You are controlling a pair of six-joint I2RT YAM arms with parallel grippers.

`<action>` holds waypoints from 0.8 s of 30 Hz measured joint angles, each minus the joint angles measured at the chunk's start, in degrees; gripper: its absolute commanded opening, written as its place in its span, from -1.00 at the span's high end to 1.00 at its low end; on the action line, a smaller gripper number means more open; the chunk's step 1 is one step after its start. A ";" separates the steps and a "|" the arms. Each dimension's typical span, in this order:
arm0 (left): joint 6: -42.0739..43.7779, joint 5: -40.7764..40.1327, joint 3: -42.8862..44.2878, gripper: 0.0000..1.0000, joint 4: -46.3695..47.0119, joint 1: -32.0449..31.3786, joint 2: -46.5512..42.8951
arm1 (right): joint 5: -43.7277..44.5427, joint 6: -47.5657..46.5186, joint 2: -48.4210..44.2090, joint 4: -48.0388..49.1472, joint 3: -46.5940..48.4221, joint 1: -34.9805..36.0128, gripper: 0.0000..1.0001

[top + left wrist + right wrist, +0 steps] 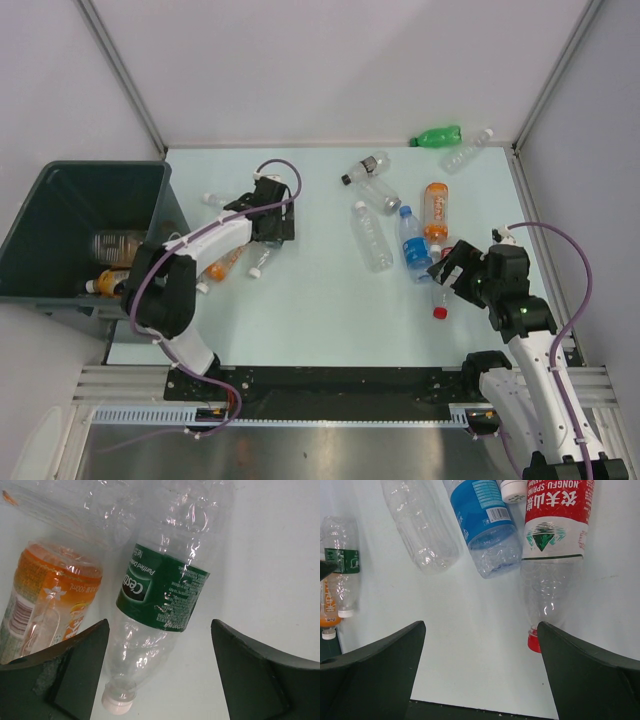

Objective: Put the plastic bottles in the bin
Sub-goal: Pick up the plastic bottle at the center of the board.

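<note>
My left gripper [268, 225] is open and hovers over a clear bottle with a green label and white cap [160, 590]. The bottle's neck lies between my fingers [160, 650]. An orange bottle [50, 600] lies just left of it. My right gripper [455, 265] is open and empty [480, 645]. It is beside a red-capped, red-labelled bottle [552, 545], whose cap is by the right finger. A blue-labelled bottle [482, 515] and a clear one [420, 525] lie beyond. The dark bin [160, 215] stands at the left and holds bottles [118, 245].
More bottles lie at the back right: a green one [437, 135], clear ones [468, 150] [365, 167] and an orange one [436, 208]. A small clear bottle [213, 200] lies by the bin. Grey walls close in the table on three sides.
</note>
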 measured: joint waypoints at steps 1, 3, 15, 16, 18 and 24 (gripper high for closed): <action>0.15 0.55 0.00 -0.73 0.33 0.39 0.48 | 0.04 0.00 0.00 0.00 0.00 0.00 -0.99; 0.39 1.81 -0.02 -0.72 0.90 0.87 1.38 | 0.04 0.00 0.13 0.02 0.00 0.00 -0.99; 1.46 7.28 0.04 -0.48 1.62 1.31 7.74 | 0.15 0.00 0.74 0.04 -0.02 0.00 -0.99; 1.55 7.56 0.04 -0.37 1.40 1.31 8.07 | 0.15 0.00 0.87 0.02 -0.02 0.00 -0.99; 1.81 7.74 0.07 -0.28 1.01 1.31 8.20 | 0.15 0.00 1.09 0.04 -0.02 0.00 -0.99; 1.86 7.76 0.24 -0.11 -0.59 1.25 6.99 | 0.13 0.00 0.79 0.02 -0.11 0.00 -0.99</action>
